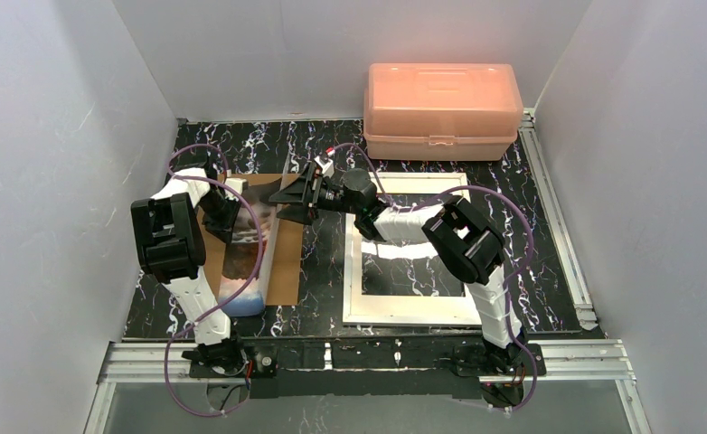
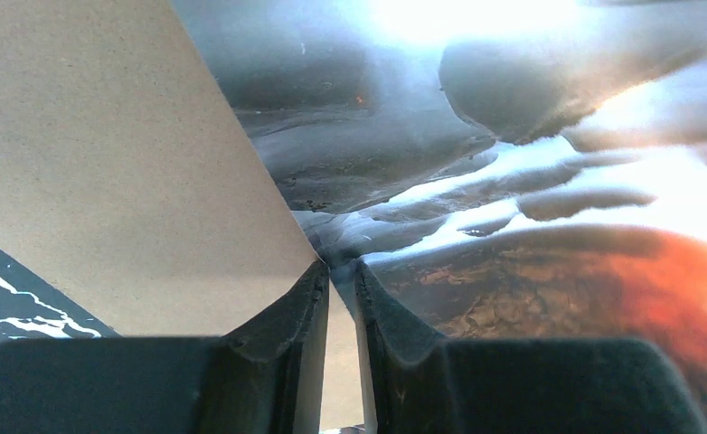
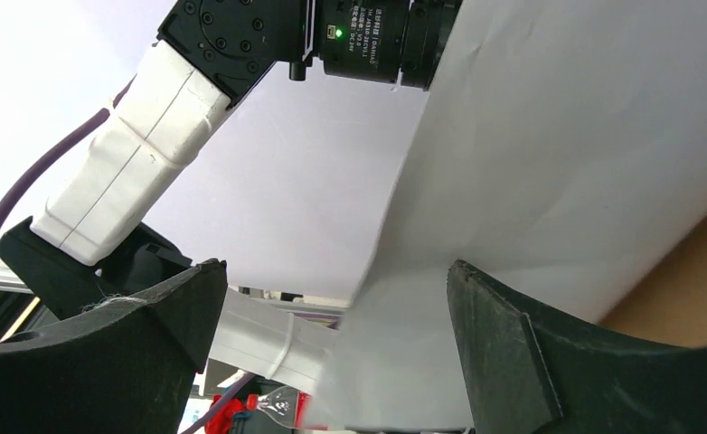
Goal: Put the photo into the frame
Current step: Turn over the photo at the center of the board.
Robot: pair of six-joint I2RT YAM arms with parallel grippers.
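The photo (image 1: pixel 244 258), dark clouds with an orange glow and a blue-white bottom, is tilted up off the brown backing board (image 1: pixel 287 262) at the left. My left gripper (image 1: pixel 228 217) is shut on the photo's left edge; in the left wrist view the fingers (image 2: pixel 282 321) pinch the print (image 2: pixel 531 226) beside the board (image 2: pixel 106 163). My right gripper (image 1: pixel 282 206) is open at the photo's right edge. In the right wrist view its jaws (image 3: pixel 336 271) stand wide, with the photo's white back (image 3: pixel 531 136) between them. The white frame (image 1: pixel 404 312) lies flat at the right.
A pink plastic box (image 1: pixel 442 108) stands at the back right, behind the frame. White walls enclose the black marbled table (image 1: pixel 314 145) on three sides. The left arm (image 3: pixel 142 136) shows close in front of the right wrist camera. Metal rails run along the near and right edges.
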